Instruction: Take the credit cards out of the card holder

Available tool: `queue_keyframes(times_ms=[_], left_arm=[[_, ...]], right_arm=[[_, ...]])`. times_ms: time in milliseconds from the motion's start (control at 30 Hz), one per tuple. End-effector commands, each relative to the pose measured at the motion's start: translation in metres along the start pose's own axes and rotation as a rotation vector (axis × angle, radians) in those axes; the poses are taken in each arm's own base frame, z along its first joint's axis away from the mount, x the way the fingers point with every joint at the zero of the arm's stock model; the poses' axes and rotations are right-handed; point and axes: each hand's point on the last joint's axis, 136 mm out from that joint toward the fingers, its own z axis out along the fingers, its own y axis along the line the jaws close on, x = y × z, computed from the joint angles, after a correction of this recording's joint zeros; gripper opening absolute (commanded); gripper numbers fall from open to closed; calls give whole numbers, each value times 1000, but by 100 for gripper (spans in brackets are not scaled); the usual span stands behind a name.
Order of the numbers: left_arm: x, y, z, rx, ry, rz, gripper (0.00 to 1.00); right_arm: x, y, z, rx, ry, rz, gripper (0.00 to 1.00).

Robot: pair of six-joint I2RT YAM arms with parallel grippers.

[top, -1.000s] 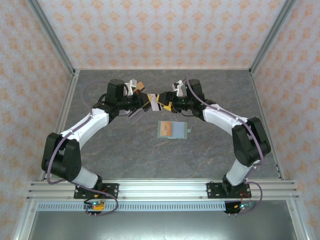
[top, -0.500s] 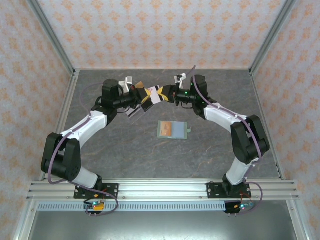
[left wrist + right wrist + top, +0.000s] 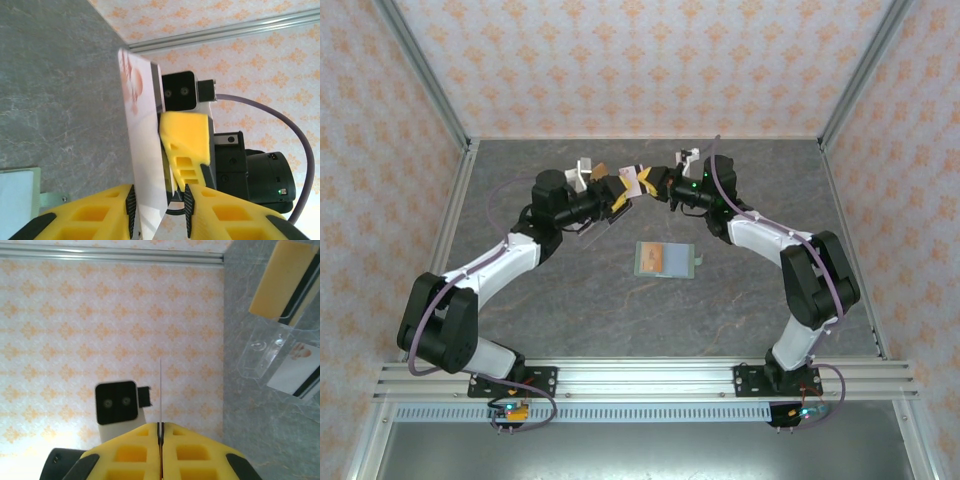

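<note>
A white card [image 3: 142,125] is held in the air above the far part of the grey table [image 3: 570,310], where the two grippers meet tip to tip. The chief risk is judged to be a drop. If the card were let go by one gripper before it was firmly pinched by the other, it would fall to the table or into the clear tray [image 3: 265,355] just beside the arms. A second risk is bending. The card is thin and is seen edge-on from the right wrist, so it could be flexed or twisted out of the grip if it were pulled by both arms at once or at differing angles. The right gripper [image 3: 160,426] is closed almost completely, with only the thickness of the card left between its yellow fingers, and the card is clamped there. The left gripper [image 3: 159,202] is partly open around the card's lower edge. One ribbed pad [image 3: 131,205] is touching or just beside the card's face, the other is clearly apart from it, and so nothing is gripped by it. The card holder [image 3: 665,259] lies flat on the table, nearer the arm bases than the grippers and well apart from them. Pale and orange patches are seen on it, but whether another card is in it cannot be told.
</note>
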Motion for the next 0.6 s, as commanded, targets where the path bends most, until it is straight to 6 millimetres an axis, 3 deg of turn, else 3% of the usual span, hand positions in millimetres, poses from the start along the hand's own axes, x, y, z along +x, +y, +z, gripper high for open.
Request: queue_keyframes(times_ms=[0,167,400,467,567], left_arm=[[-10,-22,-7,65,-80,23,33],[-10,-24,-5,85,-86,23,26],[-12,-20,-1,59,-83,44,1],[-11,-13,0,21,-75,63,0],[-10,4,-5,-115,-50,148,0]], right_arm=[[-3,28,-2,-94,-33,-24,7],[-2,29,-1,-95,-23,-19,7],[1,17,-3,-47,-18,-29,12],[3,7,-5,4,-20,-43,21],[1,-16,-17,136,-48,-91,44]])
